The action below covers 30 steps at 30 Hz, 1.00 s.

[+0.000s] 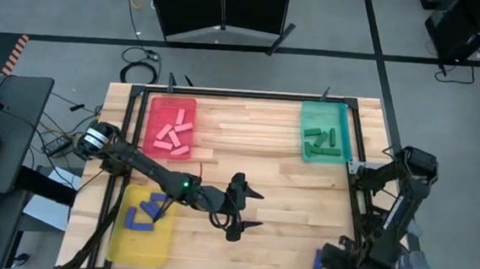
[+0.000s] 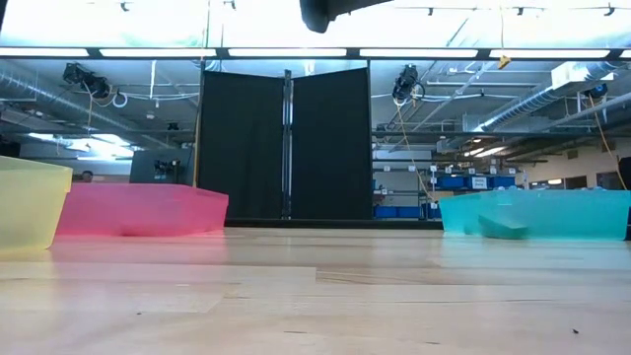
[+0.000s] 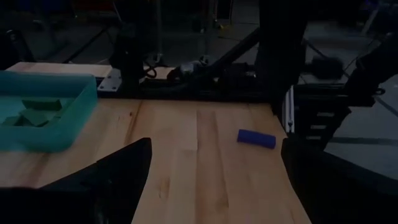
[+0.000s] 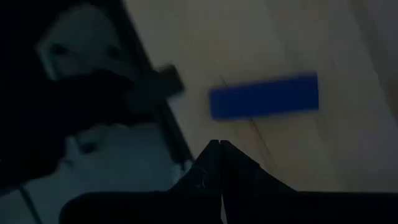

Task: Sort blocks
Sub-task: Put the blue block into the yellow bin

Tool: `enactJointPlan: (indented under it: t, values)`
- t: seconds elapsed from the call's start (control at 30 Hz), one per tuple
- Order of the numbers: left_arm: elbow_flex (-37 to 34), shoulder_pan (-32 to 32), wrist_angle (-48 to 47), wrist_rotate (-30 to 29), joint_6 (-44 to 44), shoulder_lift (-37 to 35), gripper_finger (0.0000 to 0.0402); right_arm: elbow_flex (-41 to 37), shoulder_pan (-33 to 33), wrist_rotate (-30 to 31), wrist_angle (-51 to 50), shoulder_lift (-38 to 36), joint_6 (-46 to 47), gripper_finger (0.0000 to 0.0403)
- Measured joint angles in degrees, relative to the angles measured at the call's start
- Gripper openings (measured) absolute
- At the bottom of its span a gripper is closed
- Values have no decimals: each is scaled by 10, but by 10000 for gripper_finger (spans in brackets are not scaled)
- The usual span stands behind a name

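One blue block (image 1: 318,260) lies flat on the wood near the table's near right corner, also in the left wrist view (image 3: 256,138) and the right wrist view (image 4: 264,96). My right gripper (image 4: 219,152) is shut, points steeply down and hangs beside that block, apart from it. My left gripper (image 1: 260,210) is open over the table's middle, raised, with nothing between its fingers (image 3: 124,171). Pink blocks (image 1: 172,136) lie in the red tray (image 1: 150,124), green blocks (image 1: 320,140) in the teal tray (image 1: 302,130), and blue blocks (image 1: 145,213) in the yellow tray (image 1: 143,242).
A black frame rail (image 1: 354,142) runs along the table's right edge, close to the lone blue block. The red tray stands at the far left, the teal tray at the far right and the yellow tray at the near left. Bare wood (image 1: 286,197) lies between them.
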Motion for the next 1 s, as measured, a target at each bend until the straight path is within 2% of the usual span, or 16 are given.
enactJointPlan:
  t: [0.17, 0.43, 0.63, 0.87, 0.93, 1.0]
  values:
    - [0, 0, -39, -5, 1, -41, 366, 3, -3, -44, 3, 45, 42, 4]
    - [0, -13, -194, -99, 27, -140, 366, 4, -29, -117, 34, 117, 58, 4]
    - [0, -43, -254, -164, 31, -178, 366, 7, -64, -117, 20, 128, 17, 4]
    - [-20, -57, -268, -178, 1, -180, 366, 5, -117, -16, 0, 128, -99, 4]
    - [-36, -57, -270, -183, -21, -180, 366, 3, -122, 63, -1, 127, -129, 4]
    - [-57, -57, -262, -191, -46, -180, 366, 0, -129, 172, -19, 126, -142, 4]
